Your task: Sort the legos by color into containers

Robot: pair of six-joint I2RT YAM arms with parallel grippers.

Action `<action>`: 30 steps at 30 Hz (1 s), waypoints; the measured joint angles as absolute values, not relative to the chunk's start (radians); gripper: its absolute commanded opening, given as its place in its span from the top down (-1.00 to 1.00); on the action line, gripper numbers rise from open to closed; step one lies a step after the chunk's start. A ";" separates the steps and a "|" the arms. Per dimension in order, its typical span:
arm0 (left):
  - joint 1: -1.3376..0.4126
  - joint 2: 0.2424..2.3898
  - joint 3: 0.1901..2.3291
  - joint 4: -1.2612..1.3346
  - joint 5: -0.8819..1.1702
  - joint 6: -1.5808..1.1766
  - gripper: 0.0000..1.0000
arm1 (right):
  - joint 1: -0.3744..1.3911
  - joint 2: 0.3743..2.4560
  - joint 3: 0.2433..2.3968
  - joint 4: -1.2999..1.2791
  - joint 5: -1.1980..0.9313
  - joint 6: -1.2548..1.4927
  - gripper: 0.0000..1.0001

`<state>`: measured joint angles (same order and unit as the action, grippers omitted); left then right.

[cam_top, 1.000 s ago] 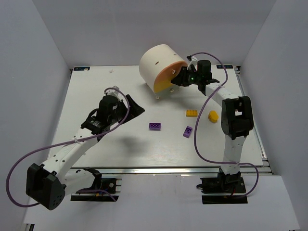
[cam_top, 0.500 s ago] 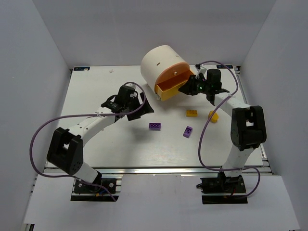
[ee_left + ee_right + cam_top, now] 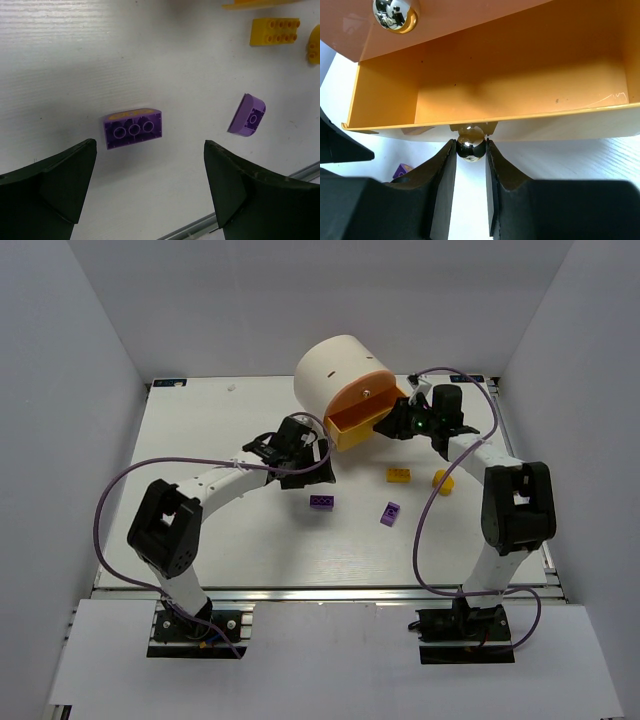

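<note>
The cream-white drum (image 3: 335,365) stands at the back. Its yellow drawer (image 3: 355,425) is pulled out and empty inside (image 3: 520,85). My right gripper (image 3: 397,422) is shut on the drawer's metal knob (image 3: 470,145). My left gripper (image 3: 312,468) is open and empty, hovering just behind a purple lego (image 3: 322,501), which lies between its fingers in the left wrist view (image 3: 133,128). A second purple lego (image 3: 390,513) lies to the right, also in the left wrist view (image 3: 248,115). A yellow lego (image 3: 398,475) and a rounded yellow-orange lego (image 3: 442,480) lie near the right arm.
An orange drawer with its own knob (image 3: 396,13) sits shut above the open one. The table's metal front rail (image 3: 320,592) runs along the near edge. White walls close in the left, right and back sides.
My left arm has swung right across the table toward the purple lego. My right gripper has pulled the yellow drawer out of the drum by its knob.
</note>
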<state>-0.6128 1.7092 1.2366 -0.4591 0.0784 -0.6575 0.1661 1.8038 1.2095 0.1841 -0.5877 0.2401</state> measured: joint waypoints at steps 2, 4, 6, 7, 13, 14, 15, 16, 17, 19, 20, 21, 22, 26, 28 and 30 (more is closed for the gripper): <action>-0.626 1.729 1.255 -0.465 0.060 -0.648 -0.95 | 0.164 1.794 1.199 0.184 -0.588 0.234 0.50; -0.638 1.744 1.261 -0.470 0.036 -0.634 -0.96 | 0.163 1.780 1.186 0.179 -0.591 0.228 0.50; -0.649 1.755 1.262 -0.479 0.011 -0.617 -0.96 | 0.161 1.768 1.176 0.171 -0.592 0.226 0.50; -0.655 1.760 1.262 -0.483 -0.002 -0.609 -0.96 | 0.159 1.764 1.174 0.166 -0.594 0.224 0.52; -0.678 1.780 1.261 -0.495 -0.065 -0.583 -0.96 | 0.157 1.755 1.169 0.149 -0.606 0.215 0.61; -0.680 1.780 1.261 -0.493 -0.076 -0.583 -0.96 | 0.157 1.753 1.169 0.144 -0.607 0.214 0.61; -0.681 1.780 1.261 -0.491 -0.085 -0.583 -0.96 | 0.157 1.750 1.168 0.137 -0.608 0.213 0.60; -0.683 1.780 1.261 -0.489 -0.094 -0.583 -0.96 | 0.157 1.746 1.167 0.130 -0.609 0.213 0.56; -0.684 1.780 1.261 -0.487 -0.103 -0.583 -0.96 | 0.157 1.743 1.166 0.124 -0.609 0.213 0.54; -0.687 1.780 1.261 -0.479 -0.118 -0.583 -0.96 | 0.157 1.740 1.164 0.118 -0.609 0.213 0.34; -0.690 1.780 1.261 -0.474 -0.125 -0.583 -0.96 | 0.157 1.740 1.163 0.116 -0.609 0.213 0.21; -0.691 1.781 1.261 -0.468 -0.129 -0.583 -0.96 | 0.157 1.740 1.163 0.115 -0.610 0.212 0.12; -0.694 1.782 1.261 -0.462 -0.133 -0.583 -0.96 | 0.157 1.740 1.163 0.106 -0.610 0.210 -0.02; -0.708 1.805 1.261 -0.436 -0.142 -0.579 -0.96 | 0.156 1.739 1.162 0.068 -0.614 0.199 -0.22; -0.718 1.823 1.261 -0.435 -0.144 -0.576 -0.96 | 0.155 1.737 1.161 0.049 -0.614 0.197 -0.32; -0.727 1.840 1.261 -0.439 -0.150 -0.577 -0.96 | 0.150 1.725 1.157 0.034 -0.614 0.193 -0.34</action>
